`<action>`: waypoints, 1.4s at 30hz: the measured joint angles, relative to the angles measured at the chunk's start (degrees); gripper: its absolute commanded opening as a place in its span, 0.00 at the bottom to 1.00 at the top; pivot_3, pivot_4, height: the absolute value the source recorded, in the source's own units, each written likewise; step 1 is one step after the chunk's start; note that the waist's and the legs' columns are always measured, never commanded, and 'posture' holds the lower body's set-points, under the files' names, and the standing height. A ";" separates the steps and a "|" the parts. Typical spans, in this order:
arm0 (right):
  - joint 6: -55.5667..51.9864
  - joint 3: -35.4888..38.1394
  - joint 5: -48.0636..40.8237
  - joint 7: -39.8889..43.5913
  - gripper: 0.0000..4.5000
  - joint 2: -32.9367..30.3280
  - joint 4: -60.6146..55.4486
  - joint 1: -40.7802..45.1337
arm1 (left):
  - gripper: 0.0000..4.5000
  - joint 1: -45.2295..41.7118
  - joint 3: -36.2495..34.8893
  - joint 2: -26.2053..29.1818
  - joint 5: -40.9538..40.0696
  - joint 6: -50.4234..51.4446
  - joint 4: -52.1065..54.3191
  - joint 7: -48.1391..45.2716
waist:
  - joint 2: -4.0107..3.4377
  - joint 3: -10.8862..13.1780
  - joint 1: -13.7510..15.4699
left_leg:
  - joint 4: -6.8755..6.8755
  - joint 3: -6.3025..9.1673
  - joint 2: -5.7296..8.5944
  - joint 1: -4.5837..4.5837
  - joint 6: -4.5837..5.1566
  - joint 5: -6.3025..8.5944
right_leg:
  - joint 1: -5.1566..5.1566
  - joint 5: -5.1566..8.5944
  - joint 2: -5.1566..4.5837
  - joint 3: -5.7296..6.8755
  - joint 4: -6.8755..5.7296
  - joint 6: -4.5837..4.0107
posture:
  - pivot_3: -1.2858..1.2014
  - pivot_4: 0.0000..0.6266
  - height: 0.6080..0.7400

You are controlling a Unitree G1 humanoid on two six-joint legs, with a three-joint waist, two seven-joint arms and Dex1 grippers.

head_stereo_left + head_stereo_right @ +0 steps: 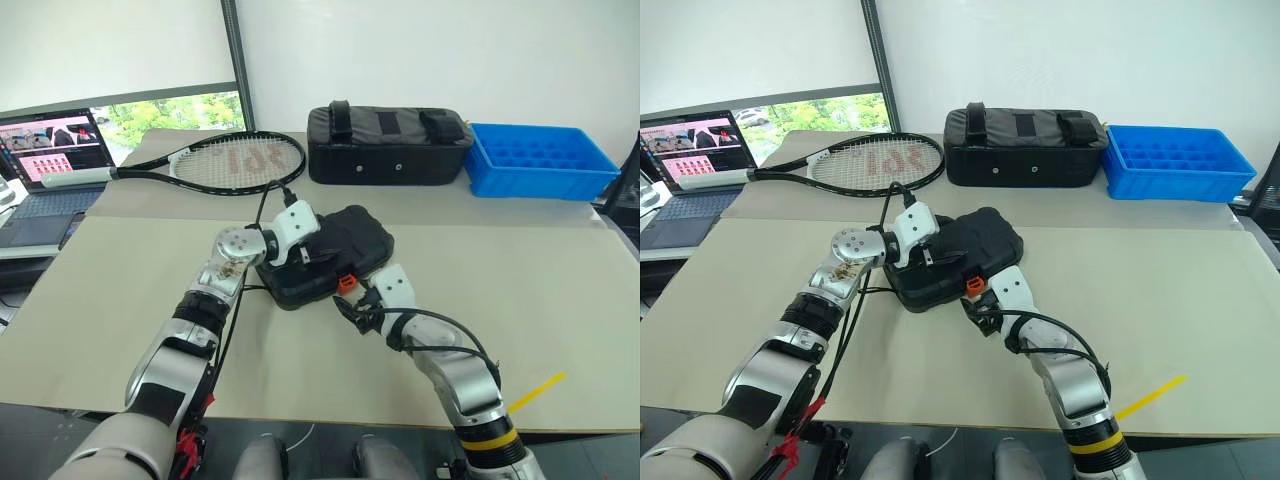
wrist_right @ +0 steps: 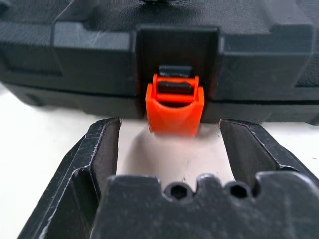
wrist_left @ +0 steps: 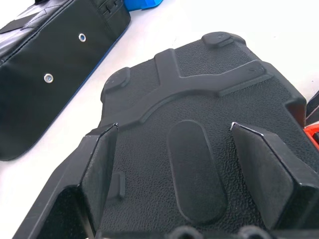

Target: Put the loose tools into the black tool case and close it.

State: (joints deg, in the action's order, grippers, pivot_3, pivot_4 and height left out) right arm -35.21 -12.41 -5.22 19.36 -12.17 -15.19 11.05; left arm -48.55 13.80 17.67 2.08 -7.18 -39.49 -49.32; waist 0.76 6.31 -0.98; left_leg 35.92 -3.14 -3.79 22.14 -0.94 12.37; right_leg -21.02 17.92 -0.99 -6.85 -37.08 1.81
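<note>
The black tool case (image 1: 350, 240) lies in the middle of the table with its lid down. Its orange latch (image 2: 174, 109) hangs at the front edge, facing me. My left gripper (image 3: 173, 129) is open, and its fingers (image 3: 99, 169) spread low over the lid's top from the case's left side; I cannot tell whether they touch it. My right gripper (image 2: 169, 124) is open just in front of the latch, one finger on either side of it and a little short of it. In the left eye view, the right gripper (image 1: 352, 308) sits at the case's near edge. The loose tools are out of view.
A tennis racket (image 1: 235, 160) lies at the back left beside a laptop (image 1: 50, 150). A black fabric bag (image 1: 388, 145) and a blue plastic tray (image 1: 540, 160) stand along the back. A yellow strip (image 1: 535, 392) lies near the table's front right edge.
</note>
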 measured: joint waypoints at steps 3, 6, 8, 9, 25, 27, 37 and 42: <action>0.01 0.02 0.00 -0.40 0.51 0.46 0.08 0.00 | 0.86 -0.03 -0.08 -0.09 0.01 -0.06 -0.26 0.07 | 0.01 -0.02 -0.01 | 0.00 0.01 0.00 0.01 0.00 0.00 | 0.00 0.00 0.00 0.00 0.00 0.00 | 0.52 0.24 0.76; 0.07 0.02 0.13 -0.58 0.29 0.12 0.06 0.00 | 0.86 -0.07 -0.08 -0.13 0.03 -0.18 -0.58 0.20 | 0.02 -0.06 -0.02 | 0.00 0.01 0.00 0.00 0.00 0.00 | 0.00 0.00 0.00 0.00 0.00 0.00 | 0.52 0.24 0.76; 0.12 -0.06 0.14 -0.42 0.26 -0.09 -0.11 -0.01 | 0.86 -0.09 -0.06 -0.19 0.10 -0.31 -0.75 0.29 | 0.04 -0.10 -0.04 | 0.00 0.01 0.00 -0.01 0.00 0.00 | 0.00 0.01 0.00 0.00 0.00 0.01 | 0.52 0.24 0.76; 0.10 -0.08 0.13 -0.36 0.26 -0.31 -0.30 -0.03 | 0.86 -0.08 -0.05 -0.21 0.12 -0.44 -0.74 0.31 | 0.04 -0.10 -0.02 | 0.00 0.01 0.00 0.00 0.00 0.00 | 0.00 0.01 0.00 0.00 0.00 0.01 | 0.52 0.24 0.76; -2.73 -0.33 0.48 -0.74 0.26 -0.47 -3.01 -0.14 | 0.86 1.11 0.02 -0.27 1.29 -0.96 1.48 0.56 | 0.04 -0.10 0.10 | -0.03 0.04 0.01 0.09 0.00 0.00 | -0.04 0.01 0.00 0.00 0.06 0.01 | 0.52 0.24 0.76; -2.73 -0.32 0.48 -0.74 0.26 -0.47 -3.01 -0.14 | 0.86 1.42 0.12 -0.25 1.37 -1.42 1.86 0.56 | 0.04 -0.10 0.11 | -0.03 0.04 0.00 0.09 0.00 0.00 | -0.04 0.01 0.00 0.00 0.06 0.01 | 0.52 0.24 0.76; -2.71 -0.18 0.31 -0.71 0.26 -0.52 -3.01 -0.09 | 0.86 2.32 0.77 -0.14 3.01 -2.67 2.98 0.55 | 0.04 -0.10 0.15 | -0.03 0.04 0.01 0.09 0.00 0.00 | -0.03 0.02 0.00 0.00 0.07 0.02 | 0.52 0.24 0.76; -2.70 0.21 -0.43 -0.70 0.26 -0.34 -3.01 -0.11 | 0.86 2.37 0.77 -0.12 3.05 -2.66 3.11 0.55 | 0.05 -0.10 0.13 | -0.03 0.05 0.01 0.09 0.00 0.00 | -0.04 0.02 0.00 0.00 0.07 0.03 | 0.52 0.24 0.76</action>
State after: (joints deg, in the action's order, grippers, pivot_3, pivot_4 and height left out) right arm -37.91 -12.19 -5.66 18.66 -12.51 -18.20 10.95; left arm -46.17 14.58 17.55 5.13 -9.84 -36.38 -48.77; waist 0.80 6.21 -0.85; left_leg 35.89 -3.09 -3.78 22.23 -0.94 12.37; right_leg -21.06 17.94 -0.99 -6.85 -37.01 1.83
